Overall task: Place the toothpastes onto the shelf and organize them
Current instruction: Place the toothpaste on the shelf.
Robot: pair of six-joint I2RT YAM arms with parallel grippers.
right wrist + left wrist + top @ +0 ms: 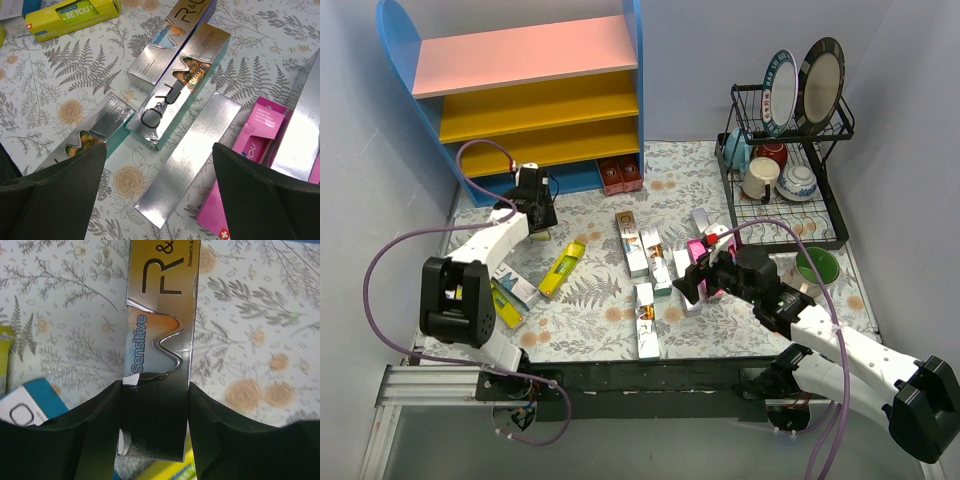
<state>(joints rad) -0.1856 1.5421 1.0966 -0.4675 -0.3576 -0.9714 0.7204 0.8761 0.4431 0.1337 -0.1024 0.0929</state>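
The shelf point(535, 100) with blue sides, a pink top board and yellow lower boards stands at the back left. Two dark red toothpastes point(620, 176) lie at its foot. My left gripper point(540, 214) hovers in front of the shelf, shut on a silver "Sensitive" toothpaste point(160, 315), gripped at its near end point(155, 430). My right gripper point(693, 283) is open and empty above the middle pile; a plain silver box point(195, 160) lies between its fingers point(55, 195), with a pink box point(250, 145) to the right. Silver-teal boxes point(635, 245) and a yellow box point(562, 268) lie on the cloth.
A black wire dish rack point(825, 215) with plates, cups and bowls stands at the back right, a green bowl point(817, 268) in front of it. A blue-white box point(30, 407) and a yellow box point(165, 471) lie under my left gripper. Grey walls close in both sides.
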